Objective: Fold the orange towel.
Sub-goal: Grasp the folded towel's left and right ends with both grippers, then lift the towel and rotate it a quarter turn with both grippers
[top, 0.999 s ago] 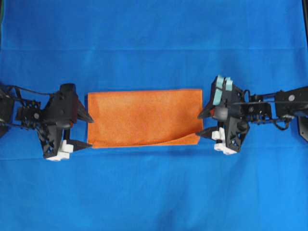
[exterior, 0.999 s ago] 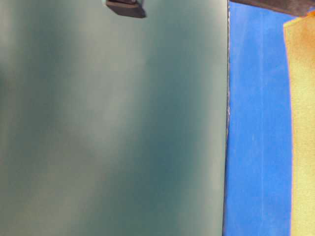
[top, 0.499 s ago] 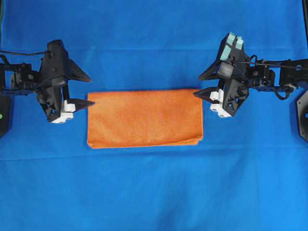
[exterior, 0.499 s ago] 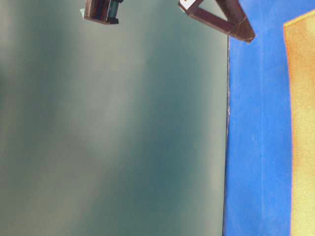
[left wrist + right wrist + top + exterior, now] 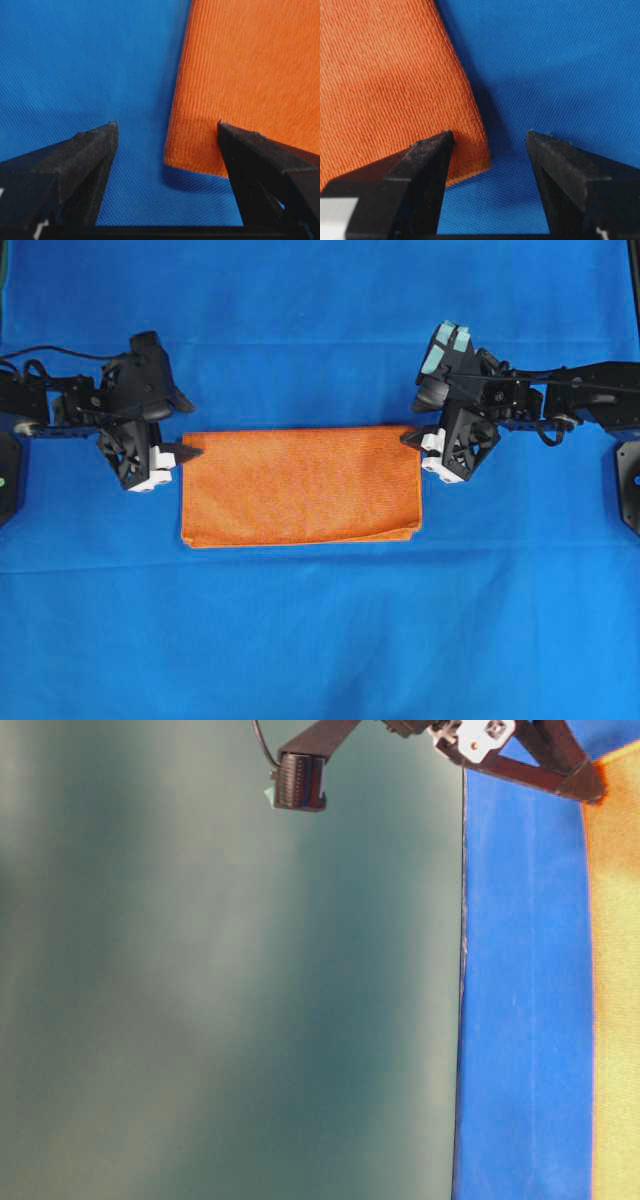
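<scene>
From overhead I see the whole layout: the orange towel (image 5: 300, 486) lies folded into a wide rectangle on the blue cloth (image 5: 320, 640) that covers my worktop, its near long edge showing a loose layer that lifts slightly toward the right corner. My left gripper (image 5: 183, 428) sits at the towel's far left corner and my right gripper (image 5: 411, 420) at its far right corner, both arms reaching in level from the sides of the worktop. That view does not tell me how the fingertips stand against the fabric; my wrist cameras do. Through the left one, the towel's corner (image 5: 250, 75) lies between my left jaws, which stand wide apart with one tip over bare blue cloth (image 5: 75, 60) and the other over the orange weave, gripping nothing. Through the right one, the matching corner (image 5: 390, 80) lies partly under one fingertip, the other over blue cloth (image 5: 560, 60), the jaws again spread and empty; a shadow beneath each corner shows there. The table-level view adds little: a sideways strip of blue cloth (image 5: 520, 1020), the towel's edge (image 5: 615, 1020), a blurred grey-green backdrop (image 5: 220, 1000), and part of one arm at the top, which arm I cannot tell.
</scene>
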Robot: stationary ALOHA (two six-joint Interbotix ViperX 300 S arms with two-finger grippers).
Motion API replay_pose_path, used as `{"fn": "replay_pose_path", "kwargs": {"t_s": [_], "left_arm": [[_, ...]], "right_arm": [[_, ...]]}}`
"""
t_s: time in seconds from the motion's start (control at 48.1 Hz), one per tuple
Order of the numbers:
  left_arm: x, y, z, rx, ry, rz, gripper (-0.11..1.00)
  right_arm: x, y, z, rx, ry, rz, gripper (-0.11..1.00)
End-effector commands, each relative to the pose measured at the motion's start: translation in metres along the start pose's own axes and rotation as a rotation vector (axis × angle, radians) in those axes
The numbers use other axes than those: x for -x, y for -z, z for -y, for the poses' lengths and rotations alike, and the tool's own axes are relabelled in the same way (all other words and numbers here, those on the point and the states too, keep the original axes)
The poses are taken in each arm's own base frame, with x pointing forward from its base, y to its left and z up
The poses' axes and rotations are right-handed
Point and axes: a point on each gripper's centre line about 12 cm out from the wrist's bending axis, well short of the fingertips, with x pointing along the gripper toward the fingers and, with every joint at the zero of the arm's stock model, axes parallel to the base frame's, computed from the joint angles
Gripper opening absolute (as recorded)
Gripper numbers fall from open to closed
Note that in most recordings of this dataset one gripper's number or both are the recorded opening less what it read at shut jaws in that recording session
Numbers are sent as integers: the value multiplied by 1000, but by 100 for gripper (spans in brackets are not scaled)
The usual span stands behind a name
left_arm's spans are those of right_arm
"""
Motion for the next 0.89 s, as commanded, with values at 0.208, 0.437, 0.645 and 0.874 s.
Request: {"fn": "replay_pose_path", "kwargs": {"t_s": [0.208,0.437,0.645,0.874], "left_arm": [[-3,-4,0,18,-1,15,60],[-3,-3,2,11,4,9,28],[-3,-5,4,3,9,12,2],[0,-8,8,-9,19,10,2]], "right_arm": [[3,-1,-4,5,-11,18,58],[2,-1,-15,35,-37,34,16],[3,0,-18,39,-44,28,2],[3,-2,-19,32,-45,32,2]]}}
